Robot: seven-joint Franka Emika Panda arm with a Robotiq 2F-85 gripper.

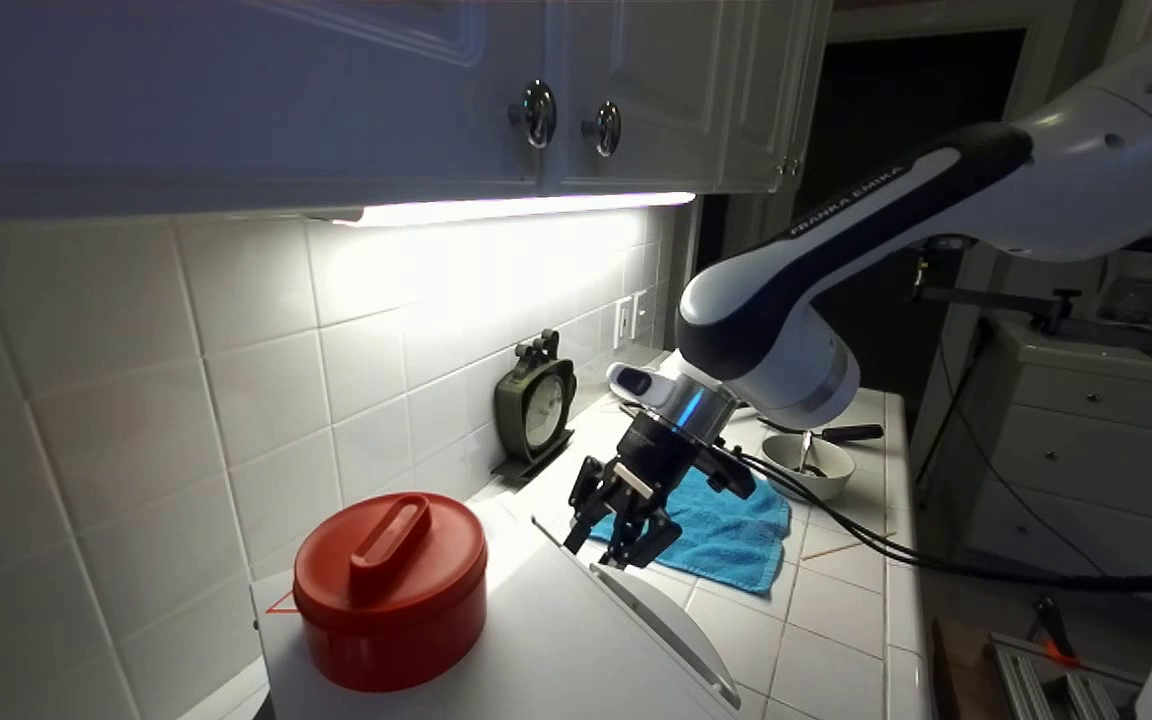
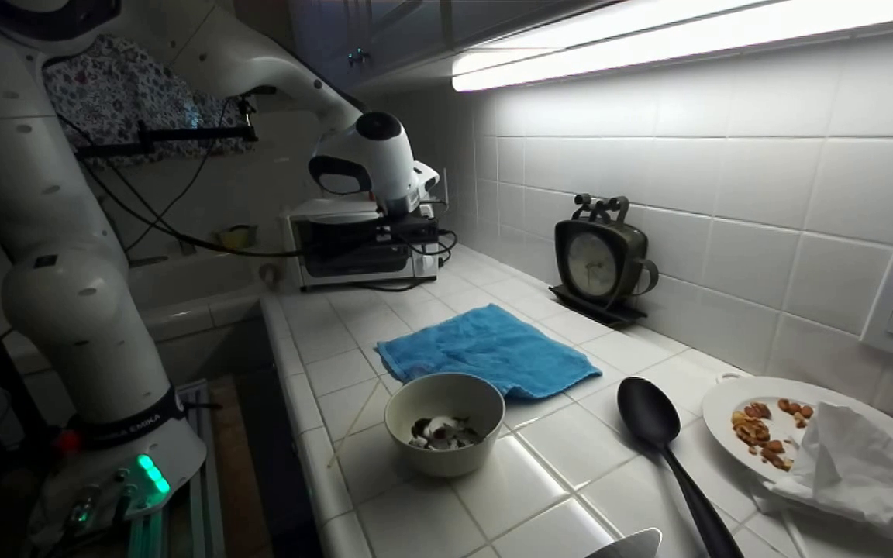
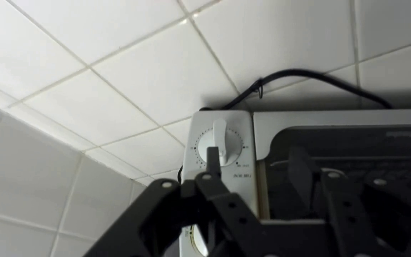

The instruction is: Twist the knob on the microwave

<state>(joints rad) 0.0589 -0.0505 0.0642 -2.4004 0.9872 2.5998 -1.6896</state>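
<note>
The microwave looks like a white toaster oven (image 1: 556,650), also in an exterior view (image 2: 365,260). Its knob (image 3: 219,137) is a white round dial with a raised grip bar, on the control panel in the wrist view. A second dial (image 3: 199,242) below it is mostly hidden by the gripper. My gripper (image 3: 255,164) is open and empty, in front of the oven; it also shows in an exterior view (image 1: 591,550). One fingertip overlaps the knob's lower part in the wrist view; the other is over the dark glass door. I cannot tell whether anything touches.
A red lidded pot (image 1: 391,600) stands on the oven. A black cable (image 3: 298,73) lies beside the oven. A dark clock-like dial (image 2: 594,263) stands by the wall. A blue towel (image 2: 485,349), bowl (image 2: 446,442), black spoon (image 2: 648,415) and plate (image 2: 725,403) are on the counter.
</note>
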